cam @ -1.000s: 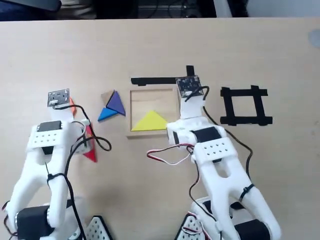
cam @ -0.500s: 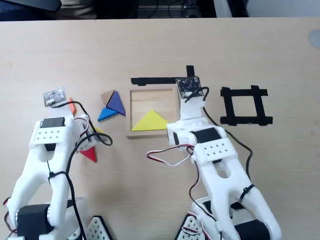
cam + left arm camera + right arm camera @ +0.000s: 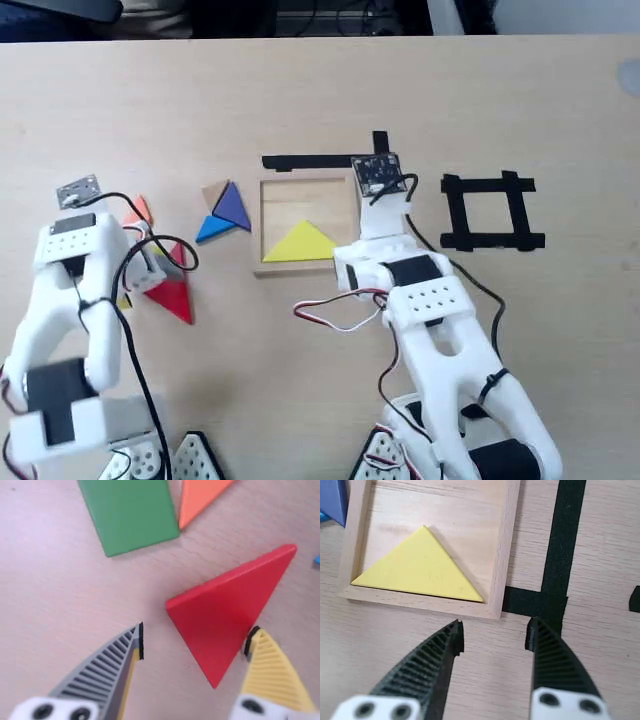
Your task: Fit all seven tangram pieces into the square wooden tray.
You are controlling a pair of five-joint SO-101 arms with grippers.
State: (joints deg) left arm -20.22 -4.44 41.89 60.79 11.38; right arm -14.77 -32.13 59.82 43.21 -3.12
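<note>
The square wooden tray (image 3: 308,190) (image 3: 502,555) holds a yellow triangle (image 3: 298,243) (image 3: 420,565) against its near edge. A red triangle (image 3: 227,610) (image 3: 172,297) lies flat on the table between the fingers of my open left gripper (image 3: 196,641), and the yellow finger (image 3: 270,665) touches its edge. Just beyond it lie a green piece (image 3: 127,515) and an orange piece (image 3: 200,497) (image 3: 137,210). Blue (image 3: 212,229), purple (image 3: 234,206) and brown (image 3: 211,191) pieces sit left of the tray. My right gripper (image 3: 494,630) hangs open and holds nothing over the tray's near right corner.
Black tape strips (image 3: 310,161) (image 3: 560,545) run along the tray's far and right sides. A black tape square (image 3: 492,212) marks the table to the right. The right arm's red and white cable (image 3: 335,318) loops out in front of the tray.
My left arm has swung to the left, uncovering more of the red triangle. The right arm, the tray and the other pieces have stayed put.
</note>
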